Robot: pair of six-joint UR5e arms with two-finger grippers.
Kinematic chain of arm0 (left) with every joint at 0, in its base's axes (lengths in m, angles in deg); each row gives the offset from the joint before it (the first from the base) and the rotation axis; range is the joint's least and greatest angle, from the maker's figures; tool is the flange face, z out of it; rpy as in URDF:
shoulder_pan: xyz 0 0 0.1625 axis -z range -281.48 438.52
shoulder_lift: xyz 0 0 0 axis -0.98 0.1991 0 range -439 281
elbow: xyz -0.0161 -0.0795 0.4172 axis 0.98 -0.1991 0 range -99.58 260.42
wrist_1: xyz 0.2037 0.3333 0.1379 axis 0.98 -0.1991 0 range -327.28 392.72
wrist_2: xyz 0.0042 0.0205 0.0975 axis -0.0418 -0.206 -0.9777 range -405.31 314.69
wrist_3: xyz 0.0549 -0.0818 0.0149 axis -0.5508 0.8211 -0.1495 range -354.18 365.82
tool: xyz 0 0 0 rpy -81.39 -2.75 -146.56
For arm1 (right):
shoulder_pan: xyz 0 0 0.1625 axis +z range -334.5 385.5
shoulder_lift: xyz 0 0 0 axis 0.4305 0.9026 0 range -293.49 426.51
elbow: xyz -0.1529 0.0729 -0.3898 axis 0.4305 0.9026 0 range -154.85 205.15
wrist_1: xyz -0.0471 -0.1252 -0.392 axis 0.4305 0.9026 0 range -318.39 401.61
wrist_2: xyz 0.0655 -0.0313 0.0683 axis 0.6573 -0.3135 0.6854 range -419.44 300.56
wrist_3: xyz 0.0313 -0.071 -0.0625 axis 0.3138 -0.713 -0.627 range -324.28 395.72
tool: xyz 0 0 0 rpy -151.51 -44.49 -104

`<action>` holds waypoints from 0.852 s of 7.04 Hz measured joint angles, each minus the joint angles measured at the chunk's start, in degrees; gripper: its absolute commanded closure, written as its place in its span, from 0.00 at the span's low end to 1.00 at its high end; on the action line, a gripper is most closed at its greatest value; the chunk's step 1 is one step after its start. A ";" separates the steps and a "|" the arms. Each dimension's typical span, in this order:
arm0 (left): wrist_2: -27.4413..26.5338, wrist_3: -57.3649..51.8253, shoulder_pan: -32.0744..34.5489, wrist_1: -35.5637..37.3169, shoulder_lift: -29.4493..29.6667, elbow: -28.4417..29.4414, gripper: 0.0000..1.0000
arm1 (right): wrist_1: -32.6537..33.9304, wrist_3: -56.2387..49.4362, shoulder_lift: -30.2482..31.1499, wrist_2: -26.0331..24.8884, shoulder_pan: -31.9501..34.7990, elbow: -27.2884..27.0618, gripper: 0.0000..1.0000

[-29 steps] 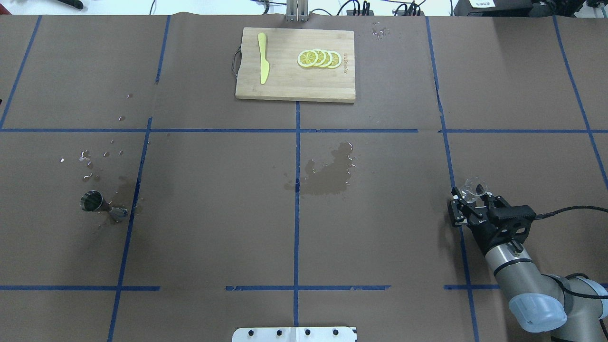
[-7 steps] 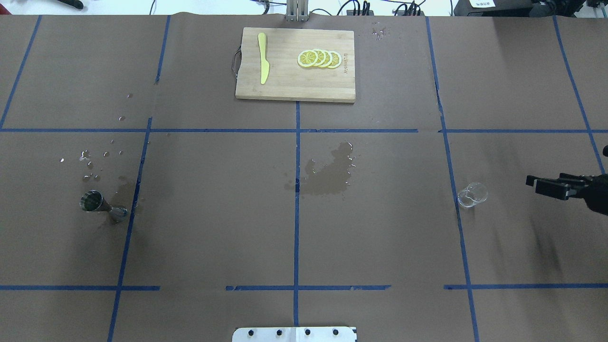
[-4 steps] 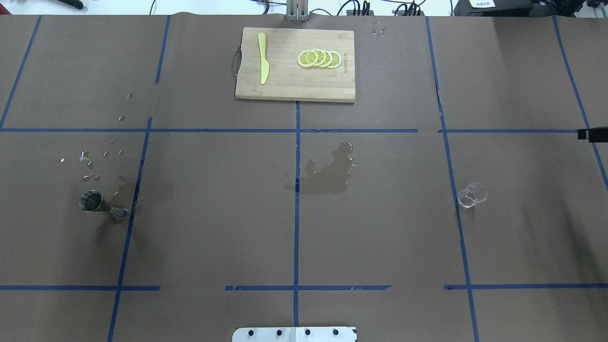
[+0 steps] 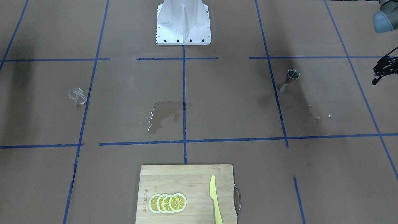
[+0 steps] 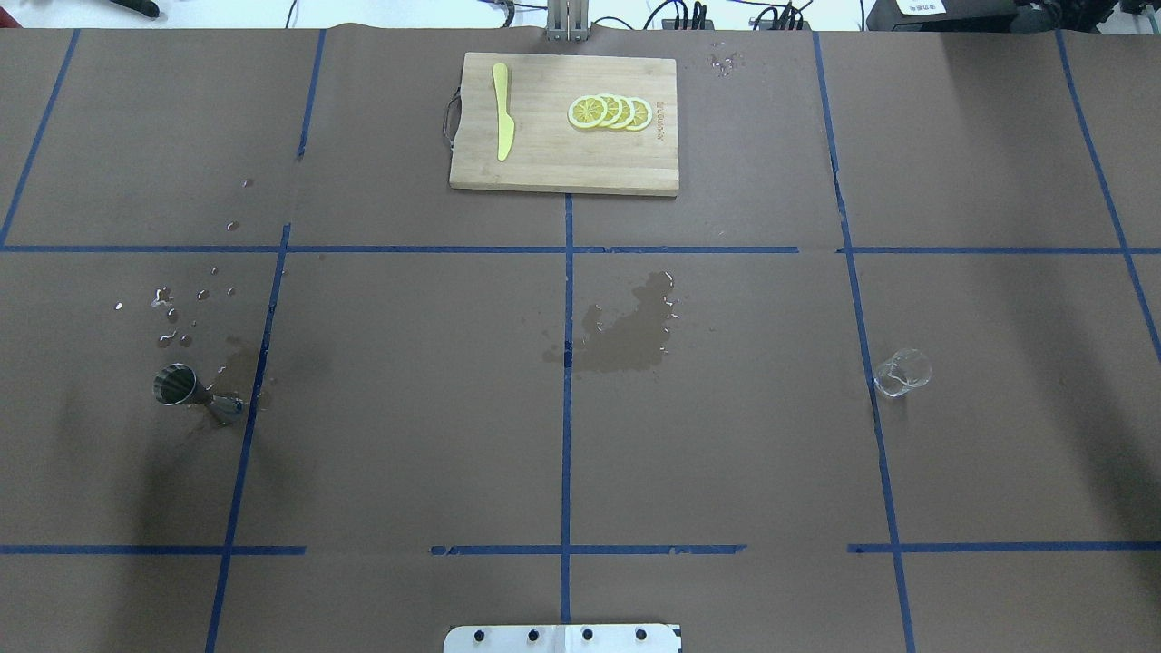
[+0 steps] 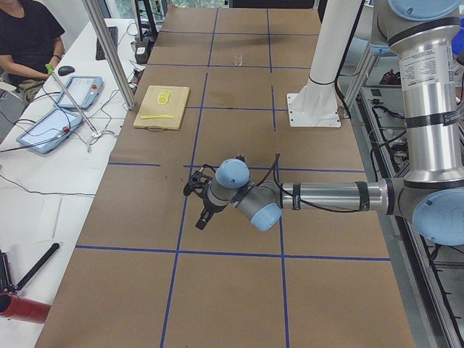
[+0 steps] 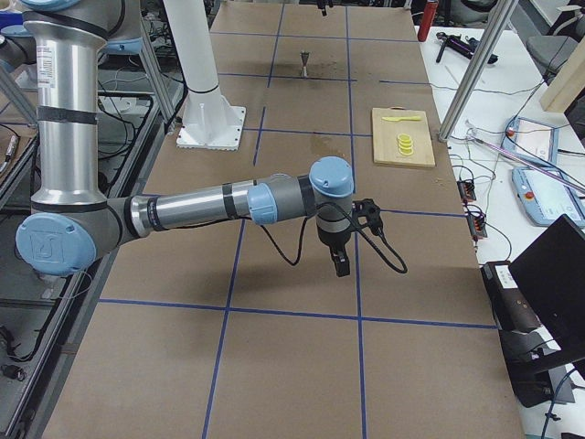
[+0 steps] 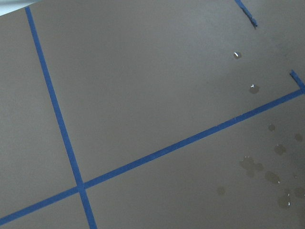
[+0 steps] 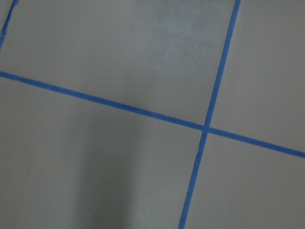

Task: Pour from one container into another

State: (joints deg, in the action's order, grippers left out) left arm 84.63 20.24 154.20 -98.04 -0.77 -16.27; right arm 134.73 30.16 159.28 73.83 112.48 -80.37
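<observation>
The right gripper (image 7: 352,240), which was around the glass cup four seconds ago, has left the overhead view. It now shows only from the side, so its opening cannot be judged. The one glass cup (image 5: 902,373), short, round and clear, stands alone beside a blue tape line on the robot's right. The single jigger (image 5: 195,394), silver and hourglass-shaped, stands upright well apart on the left, near droplets. The left gripper (image 4: 381,73) is cut off by the frame edge in the front view, so I cannot tell how its jaws stand. One cutting board (image 5: 564,122) carries one yellow knife (image 5: 502,111), four lemon slices (image 5: 609,112) and a stamped mark too small to read.
</observation>
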 measured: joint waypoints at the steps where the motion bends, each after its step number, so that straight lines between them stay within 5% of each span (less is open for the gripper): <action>1: 1.62 -1.67 0.20 8.57 0.83 -0.90 0.00 | 2.88 -1.61 -0.02 0.57 0.41 0.16 0.00; 4: 2.68 -18.67 8.83 34.67 5.50 -2.85 0.00 | 4.37 -2.07 0.18 0.65 0.56 0.97 0.00; 6: 0.09 -21.60 12.88 44.29 10.60 -3.37 0.00 | 4.39 -2.04 0.34 0.74 0.52 1.67 0.00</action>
State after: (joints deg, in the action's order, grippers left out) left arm 84.73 -1.36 167.08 -53.75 9.83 -19.65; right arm 139.12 28.12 159.62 74.58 112.99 -78.69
